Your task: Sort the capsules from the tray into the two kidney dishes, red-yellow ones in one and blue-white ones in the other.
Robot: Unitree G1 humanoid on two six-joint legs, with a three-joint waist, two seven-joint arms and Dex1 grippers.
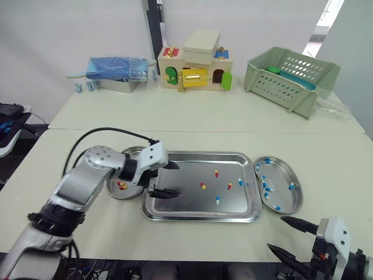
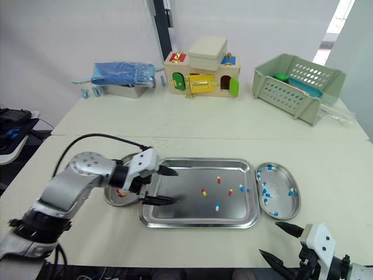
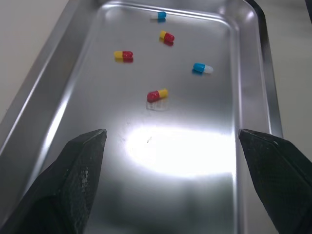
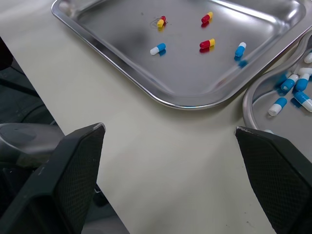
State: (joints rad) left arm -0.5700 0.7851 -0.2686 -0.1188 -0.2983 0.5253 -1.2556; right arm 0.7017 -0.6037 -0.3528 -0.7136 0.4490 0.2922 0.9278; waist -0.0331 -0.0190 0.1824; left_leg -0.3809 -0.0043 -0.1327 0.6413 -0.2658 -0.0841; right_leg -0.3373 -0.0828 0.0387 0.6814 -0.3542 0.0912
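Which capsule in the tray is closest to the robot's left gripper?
The red-yellow capsule at the tray's middle, just ahead of the open left gripper. The other four capsules lie farther along the tray.

Lab-like test room; steel tray (image 1: 198, 217) on plain white tables (image 1: 175, 119).

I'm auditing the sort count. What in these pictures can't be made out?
Left kidney dish: eye views, the left end effector covers part, so its red-yellow capsules cannot be counted.
Right kidney dish: right wrist view, cut off by the picture edge.
Green basket: eye views, its wall hides most contents.
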